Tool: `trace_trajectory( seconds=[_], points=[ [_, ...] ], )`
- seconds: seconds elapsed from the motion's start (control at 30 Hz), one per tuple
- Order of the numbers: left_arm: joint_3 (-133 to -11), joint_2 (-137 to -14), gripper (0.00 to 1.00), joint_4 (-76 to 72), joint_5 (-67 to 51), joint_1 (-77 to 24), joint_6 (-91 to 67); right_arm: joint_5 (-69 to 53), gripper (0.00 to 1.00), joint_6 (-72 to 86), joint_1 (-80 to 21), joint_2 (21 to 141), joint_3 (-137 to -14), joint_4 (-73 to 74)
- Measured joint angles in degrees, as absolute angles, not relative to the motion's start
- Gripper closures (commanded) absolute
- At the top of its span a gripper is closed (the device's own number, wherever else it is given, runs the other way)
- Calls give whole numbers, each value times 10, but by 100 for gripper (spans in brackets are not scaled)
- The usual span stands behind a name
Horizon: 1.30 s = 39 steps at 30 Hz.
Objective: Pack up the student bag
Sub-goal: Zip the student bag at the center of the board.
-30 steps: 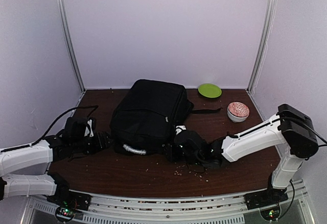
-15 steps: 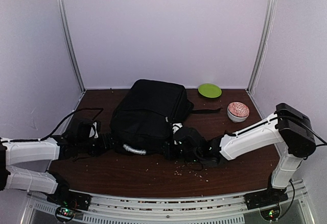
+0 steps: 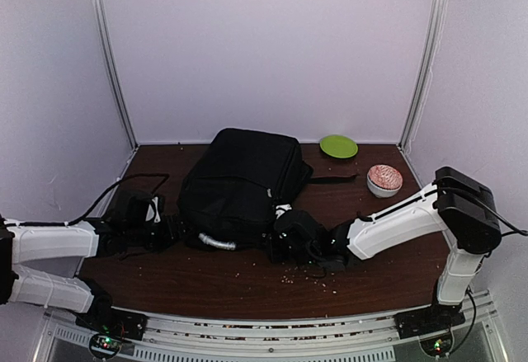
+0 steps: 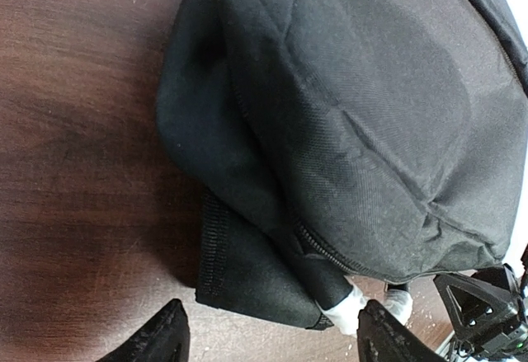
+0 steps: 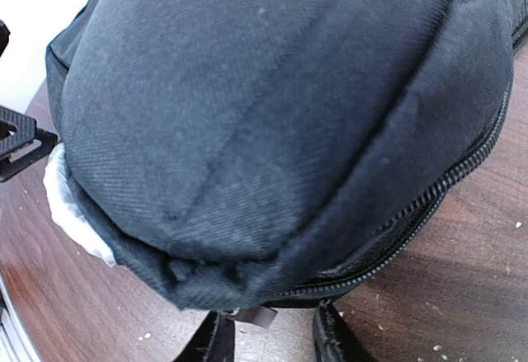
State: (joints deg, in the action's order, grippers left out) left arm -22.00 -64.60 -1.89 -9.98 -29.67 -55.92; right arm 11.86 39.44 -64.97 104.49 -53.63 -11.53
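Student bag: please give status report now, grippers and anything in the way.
Left gripper open, at corner of student bag. Right gripper open, zip pull between fingers. Green plate, bowl apart, nothing in the way.

Pale lilac walls (image 3: 264,49) enclose a dark wooden table (image 3: 206,284) — metal posts (image 3: 111,57) in back corners; even light.

1. Blocked through the middle of the table (image 3: 247,289) by a bulky black backpack (image 3: 242,182), reaching almost to the back edge.
2. Open along the near edge: bare wood, littered only with crumbs (image 3: 309,275).
3. Open at back left, beyond the left gripper (image 3: 175,232), its spread jaws facing the backpack's near corner.
4. Narrowed at right by the right gripper (image 5: 275,333), nosed against the backpack's zip, and by its arm, low across the wood.
5. Cluttered at back right: green plate (image 3: 338,146), patterned bowl (image 3: 384,180), strap (image 3: 334,179) trailing toward them.
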Motion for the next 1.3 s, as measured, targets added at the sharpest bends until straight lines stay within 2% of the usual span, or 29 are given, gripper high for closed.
trace_trajectory(
  seconds=[0.4, 0.67, 1.0, 1.3],
  points=[
    [-222, -654, 29, -29, -104, -297, -561, 123, 82, 390, -650, 1054, -555, -102],
    [-222, -654, 29, -30, -105, -297, -561, 124, 100, 389, -650, 1058, -561, -99],
    [-222, -654, 30, -39, -112, -302, -581, 124, 100, 388, -652, 1058, -561, -102],
    [-224, -681, 27, -79, -74, -416, -683, 124, 100, 370, -652, 1058, -559, -106]
  ],
)
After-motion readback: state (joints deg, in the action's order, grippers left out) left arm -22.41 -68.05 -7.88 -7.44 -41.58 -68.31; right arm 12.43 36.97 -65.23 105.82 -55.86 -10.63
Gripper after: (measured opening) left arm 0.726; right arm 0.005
